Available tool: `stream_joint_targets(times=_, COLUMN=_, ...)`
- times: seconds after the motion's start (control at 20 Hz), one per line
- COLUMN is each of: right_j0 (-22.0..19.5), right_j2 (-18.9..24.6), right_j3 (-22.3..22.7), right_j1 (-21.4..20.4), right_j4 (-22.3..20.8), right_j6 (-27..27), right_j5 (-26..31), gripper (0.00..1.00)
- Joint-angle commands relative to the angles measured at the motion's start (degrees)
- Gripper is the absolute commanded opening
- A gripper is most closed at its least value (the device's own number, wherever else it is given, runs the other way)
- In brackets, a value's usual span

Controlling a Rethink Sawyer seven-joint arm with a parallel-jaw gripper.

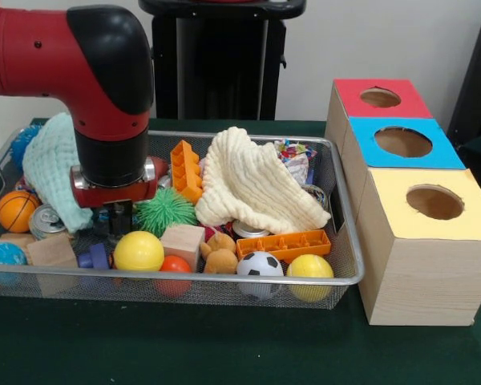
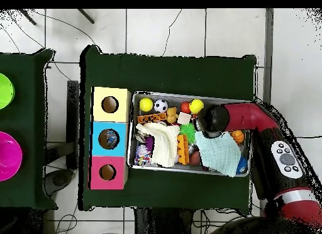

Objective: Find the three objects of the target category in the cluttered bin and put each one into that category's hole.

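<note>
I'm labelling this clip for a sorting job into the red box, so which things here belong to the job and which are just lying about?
Job:
the bin
the hole in the red-topped box
the claw, down among the clutter

Lying about:
blue-topped box
yellow-topped box
cream cloth
mint cloth
soccer ball
green spiky ball

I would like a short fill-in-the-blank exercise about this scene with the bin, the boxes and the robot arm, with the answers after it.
1. Of the three boxes, the one whose top holds the hole for the task is coloured ____.
2. The box between the red-topped and yellow-topped boxes has a ____ top.
3. The cream cloth lies inside the ____.
4. In the front view, the black-and-white ball in the bin sits beside a ____ ball.

Answers: red; blue; bin; yellow
</note>
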Motion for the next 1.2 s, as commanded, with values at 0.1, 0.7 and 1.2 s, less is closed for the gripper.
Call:
stream_joint_targets(times=0.1, right_j0=1.16, right_j2=-2.47, right_j3=-1.52, right_j1=0.11, right_j4=-3.72, right_j6=-17.51, right_j5=8.81, gripper=0.00)
stream_joint_targets(times=0.7, right_j0=-0.34, right_j2=0.67, right_j3=6.77, right_j1=-13.56, right_j4=4.44, right_j6=-17.55, right_j5=16.51, gripper=0.00)
stream_joint_targets(times=1.2, right_j0=0.12, right_j2=2.01, right_j3=7.85, right_j1=-18.99, right_j4=5.82, right_j6=-17.10, right_j5=20.17, gripper=0.00)
